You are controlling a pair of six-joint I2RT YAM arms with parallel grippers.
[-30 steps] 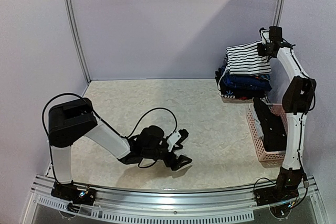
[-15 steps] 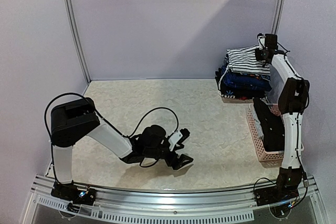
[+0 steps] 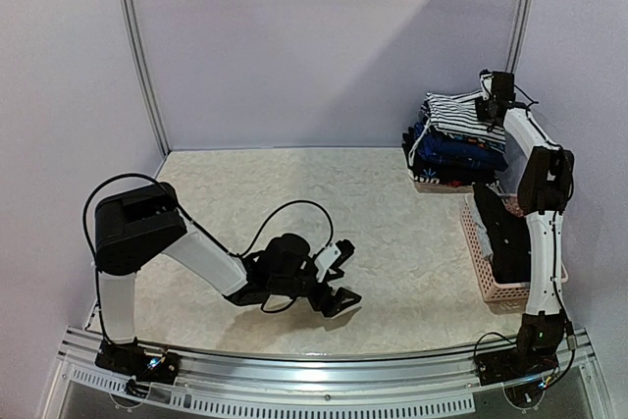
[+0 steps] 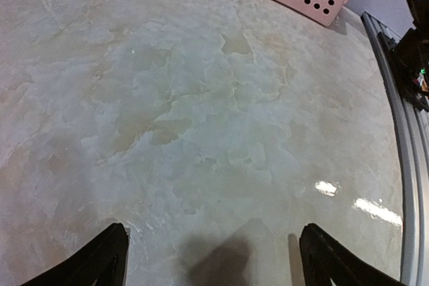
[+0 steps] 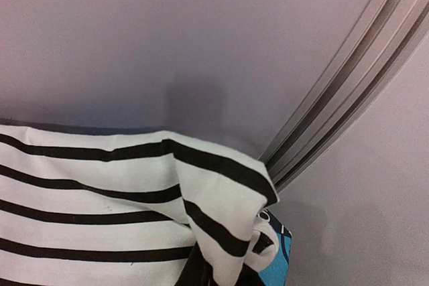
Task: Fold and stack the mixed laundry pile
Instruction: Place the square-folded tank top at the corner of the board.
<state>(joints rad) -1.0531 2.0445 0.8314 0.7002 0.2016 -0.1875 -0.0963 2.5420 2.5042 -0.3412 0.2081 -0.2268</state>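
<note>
Atop the far-right stack (image 3: 457, 156), striped garment (image 3: 451, 113) lengthwise left-right; right claw (image 3: 486, 107) grip unclear, left claw (image 3: 345, 277) agape.

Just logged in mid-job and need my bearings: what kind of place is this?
Probably a lab robot cell: plain lilac panel walls on metal posts, a marble-look tabletop, and a pink lattice basket beside stacked garments.

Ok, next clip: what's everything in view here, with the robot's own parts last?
Striped garment: one, black-and-white, on top of the stack, far right corner.
Folded garments: several, blue and dark, stacked beneath it; count unclear.
Black garment: one, inside the basket.
Basket: one, pink lattice, right side of the table.
Table: one, pale marbled.
Left arm: bent low near the front edge; left claw open, empty.
Right arm: raised to the stack; right claw at the striped garment, grip hidden.
</note>
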